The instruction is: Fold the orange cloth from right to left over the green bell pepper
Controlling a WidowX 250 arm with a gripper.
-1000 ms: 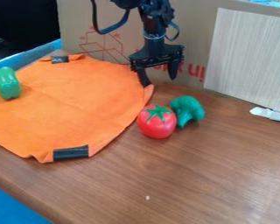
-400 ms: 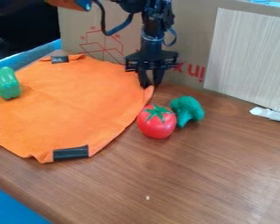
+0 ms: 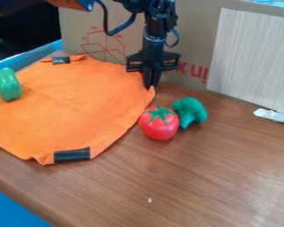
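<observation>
The gripper [image 3: 151, 85] hangs at the upper middle, its fingers closed together on the right corner of the orange cloth [image 3: 79, 106]. The cloth lies spread over the left part of the table, with black strips on its top and bottom corners. In front of the gripper, a red tomato [image 3: 159, 124] with a green star-shaped top stands just off the cloth's right edge. A green broccoli [image 3: 191, 111] is right behind and to the right of the tomato. On the cloth's left side sits a green pepper [image 3: 5, 84].
A cardboard sheet [image 3: 195, 26] with red print stands behind the gripper, and a pale wood-grain panel [image 3: 254, 57] leans at the right. Near its foot lies a white object [image 3: 274, 115]. A small white bit [image 3: 149, 200] is on the brown table [image 3: 215, 177].
The gripper's fingers went from wide apart to closed together at the cloth's corner, and the gripper moved slightly left and down. The tomato, broccoli and pepper stayed put.
</observation>
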